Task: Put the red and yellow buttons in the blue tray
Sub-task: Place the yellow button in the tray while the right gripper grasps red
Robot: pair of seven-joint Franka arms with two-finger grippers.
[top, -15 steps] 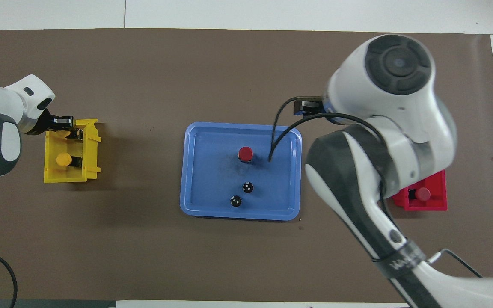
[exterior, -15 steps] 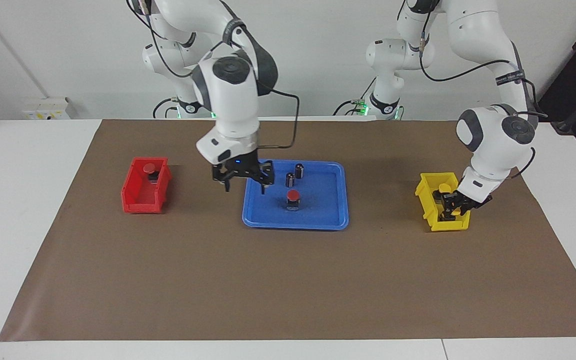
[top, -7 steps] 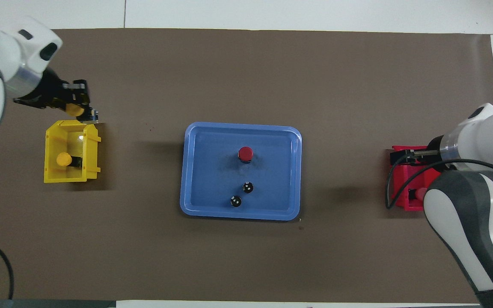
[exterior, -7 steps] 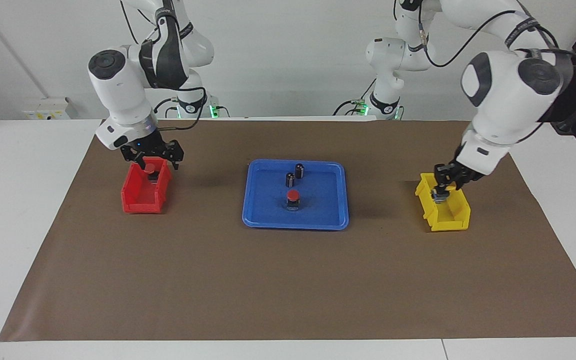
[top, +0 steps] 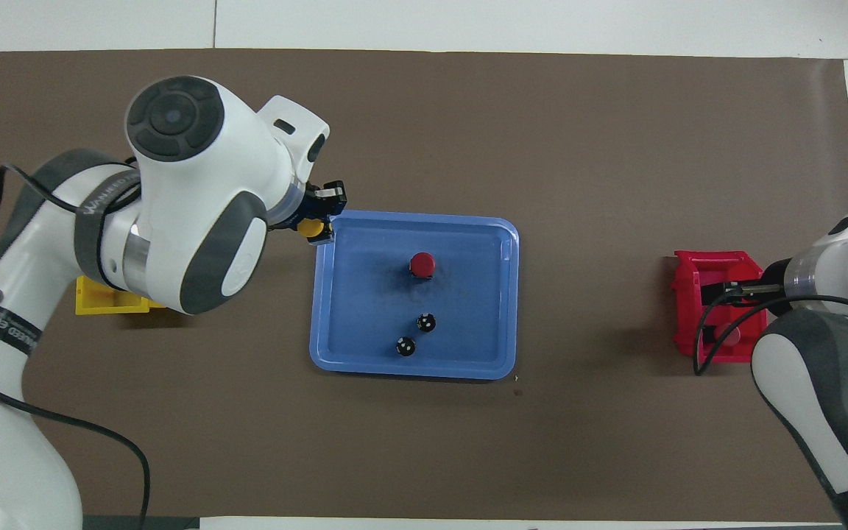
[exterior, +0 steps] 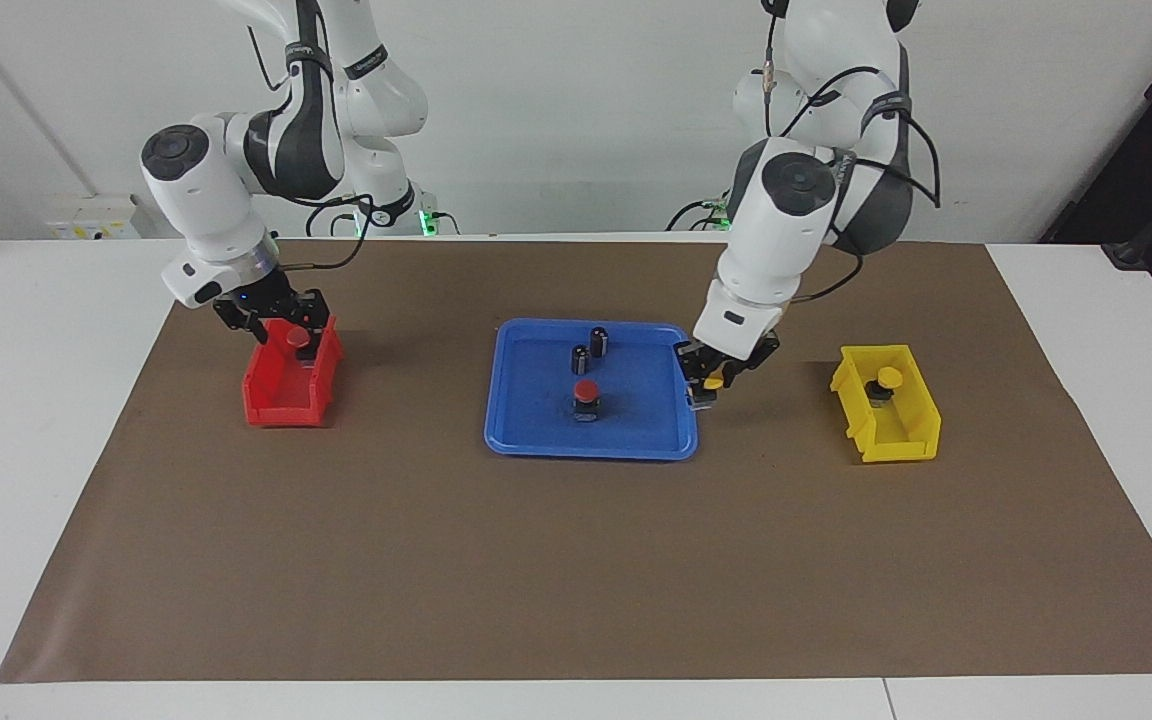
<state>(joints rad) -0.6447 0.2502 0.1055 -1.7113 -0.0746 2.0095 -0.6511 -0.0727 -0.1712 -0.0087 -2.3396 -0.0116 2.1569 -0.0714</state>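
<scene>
Left gripper [exterior: 708,384] jaws pinch a round-capped yellow button [exterior: 712,381] over the glossy blue tray's [exterior: 536,440] rim.

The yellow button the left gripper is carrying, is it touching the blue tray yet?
Cannot tell: in the facing view the yellow button in the left gripper overlaps the blue tray rim.
</scene>
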